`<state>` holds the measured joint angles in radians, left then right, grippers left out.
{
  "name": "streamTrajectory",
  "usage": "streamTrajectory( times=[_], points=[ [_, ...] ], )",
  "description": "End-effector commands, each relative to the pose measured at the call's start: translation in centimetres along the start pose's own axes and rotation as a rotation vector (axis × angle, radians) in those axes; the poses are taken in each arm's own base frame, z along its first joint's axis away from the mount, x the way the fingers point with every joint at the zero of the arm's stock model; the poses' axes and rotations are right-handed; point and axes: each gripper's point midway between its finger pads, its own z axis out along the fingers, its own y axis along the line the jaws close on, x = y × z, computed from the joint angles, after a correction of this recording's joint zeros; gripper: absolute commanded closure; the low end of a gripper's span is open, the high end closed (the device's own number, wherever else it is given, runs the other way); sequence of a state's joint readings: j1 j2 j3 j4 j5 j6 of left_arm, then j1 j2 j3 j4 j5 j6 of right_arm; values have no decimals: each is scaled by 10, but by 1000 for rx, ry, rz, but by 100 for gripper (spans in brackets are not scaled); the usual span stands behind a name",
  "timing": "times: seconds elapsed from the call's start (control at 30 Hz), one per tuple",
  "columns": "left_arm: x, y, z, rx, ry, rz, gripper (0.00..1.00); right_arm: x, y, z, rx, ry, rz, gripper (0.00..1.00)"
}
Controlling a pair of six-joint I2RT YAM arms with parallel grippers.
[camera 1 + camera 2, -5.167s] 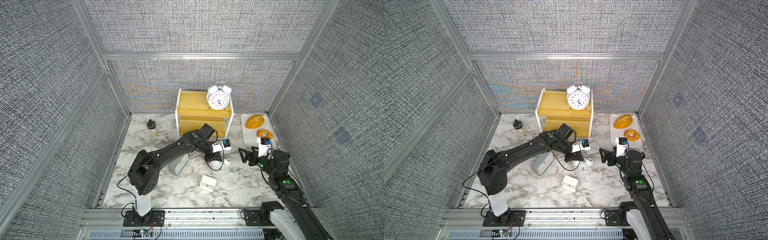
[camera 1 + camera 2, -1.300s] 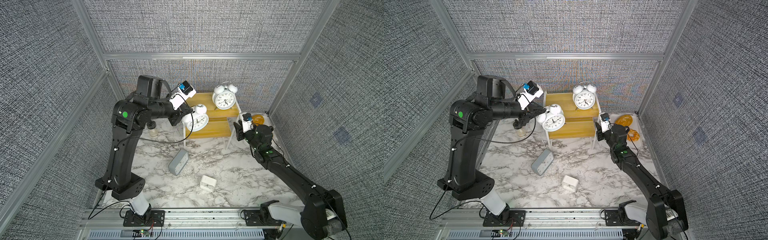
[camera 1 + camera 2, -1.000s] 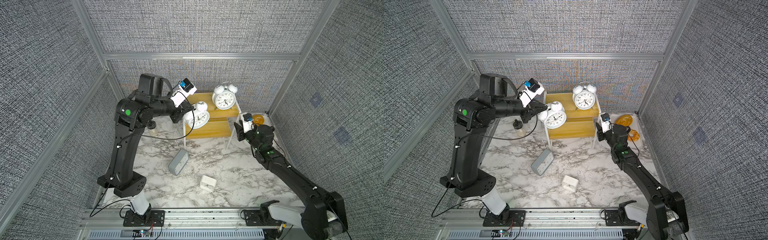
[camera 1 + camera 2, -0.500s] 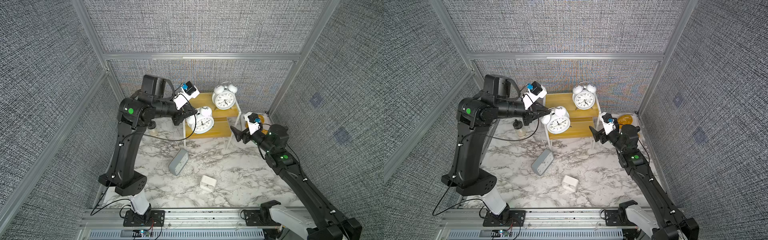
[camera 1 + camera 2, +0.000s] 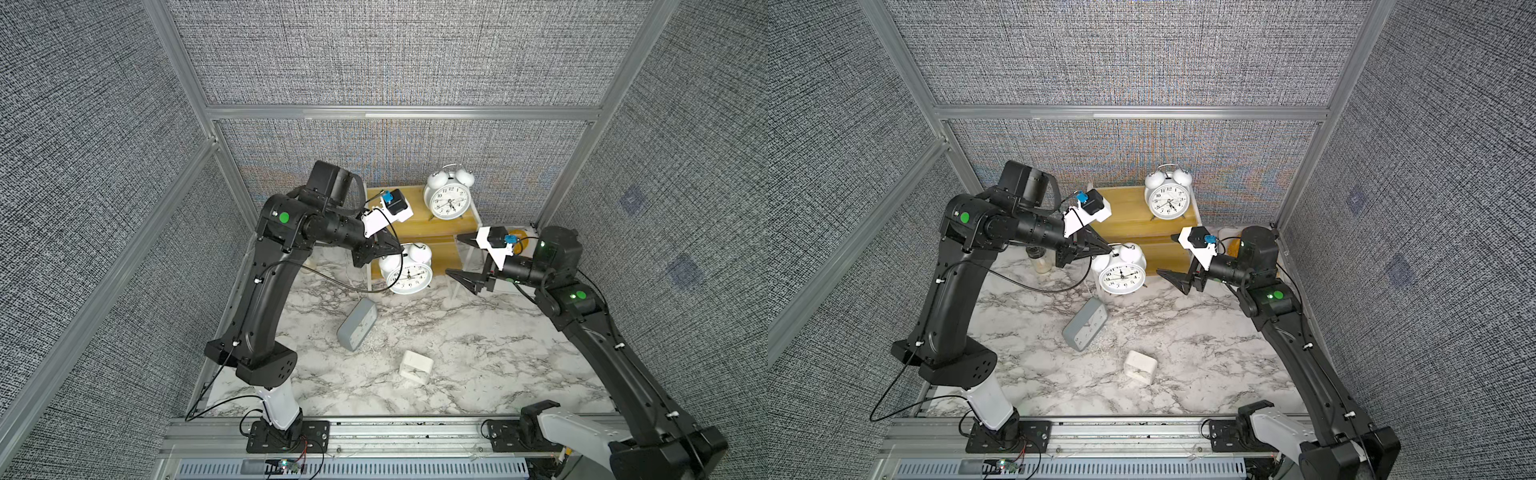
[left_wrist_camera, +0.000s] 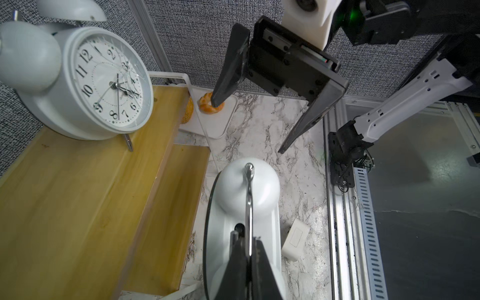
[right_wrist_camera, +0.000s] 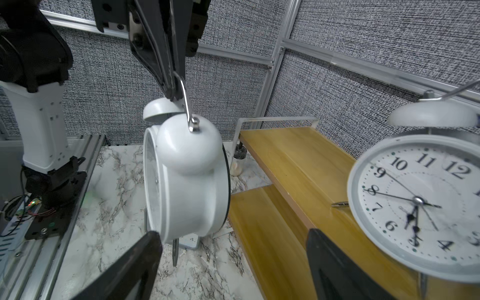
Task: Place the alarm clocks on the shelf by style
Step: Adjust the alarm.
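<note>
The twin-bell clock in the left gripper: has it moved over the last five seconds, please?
Yes. The twin-bell clock left the tabletop near the grey-blue clock and now hangs from the left gripper, farther back, before the shelf's lower board.

Right tool (image 5: 452,254) still wide, nearer clock (image 5: 409,272)

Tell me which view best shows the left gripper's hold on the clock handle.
Right wrist: left gripper shut on the wire handle, clock hanging below. Left wrist looks straight down the handle; both top views show it small.
</note>
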<state>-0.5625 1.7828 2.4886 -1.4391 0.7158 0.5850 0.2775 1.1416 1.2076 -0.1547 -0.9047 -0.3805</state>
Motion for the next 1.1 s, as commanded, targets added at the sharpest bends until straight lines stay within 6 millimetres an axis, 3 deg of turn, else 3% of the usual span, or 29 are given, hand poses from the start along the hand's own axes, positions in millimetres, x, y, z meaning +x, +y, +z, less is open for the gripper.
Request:
streamTrajectory(
  times=[0.0, 0.23, 0.7, 1.07],
  points=[
    [-4, -4, 6, 35, -18, 49, 100, -4, 16, 3, -106, -9, 11, 9],
    [-2, -9, 22, 52, 17, 85, 100, -10, 23, 15, -183, -7, 49, 9],
    [-7, -11, 30, 50, 20, 110, 100, -4, 25, 30, -209, 21, 89, 10],
    [-9, -10, 34, 40, 22, 121, 100, 3, 23, 34, -200, 42, 112, 37]
  ],
)
